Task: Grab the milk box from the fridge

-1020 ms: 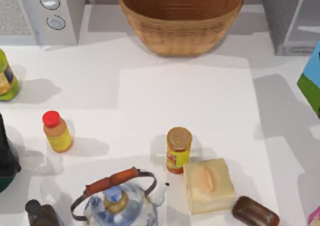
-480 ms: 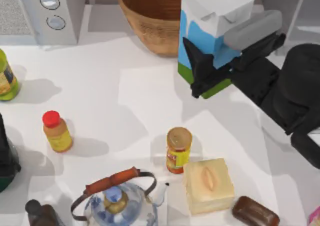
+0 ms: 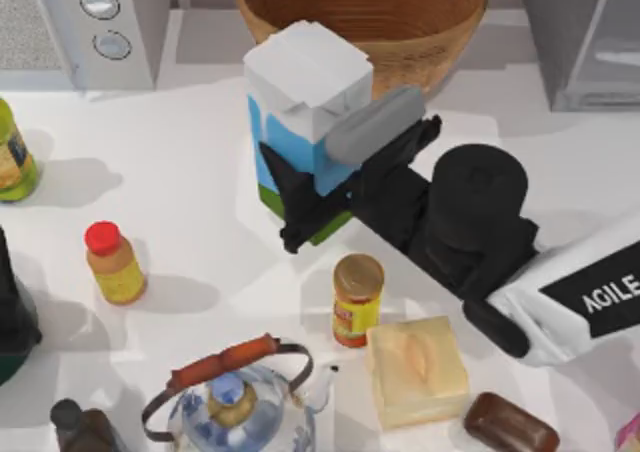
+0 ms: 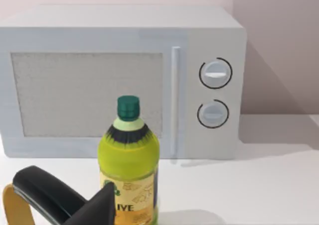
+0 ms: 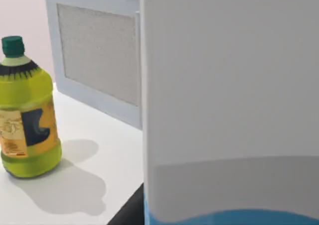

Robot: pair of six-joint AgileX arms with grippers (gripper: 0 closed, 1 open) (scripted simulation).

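The milk box [image 3: 300, 122], a white gable-top carton with a blue band and green base, stands upright over the middle of the table, in front of the basket. My right gripper [image 3: 335, 170] is shut on it, a black finger [image 3: 298, 204] at its lower front. Up close, the milk box [image 5: 224, 95] shows its white wall and blue band. The fridge [image 3: 585, 37] stands at the back right, apart from the carton. My left gripper [image 4: 75, 205] is parked facing the microwave.
A wicker basket [image 3: 365, 12] sits at the back, a white microwave [image 3: 85, 22] at the back left. A green oil bottle [image 3: 15, 162], a red-capped bottle [image 3: 115, 264], a yellow can [image 3: 357, 299], a pale yellow block [image 3: 417, 370] and a kettle [image 3: 235, 397] stand around.
My right arm has carried the milk box from the table's right edge leftward and toward the front, to the middle. The other objects have stayed put.
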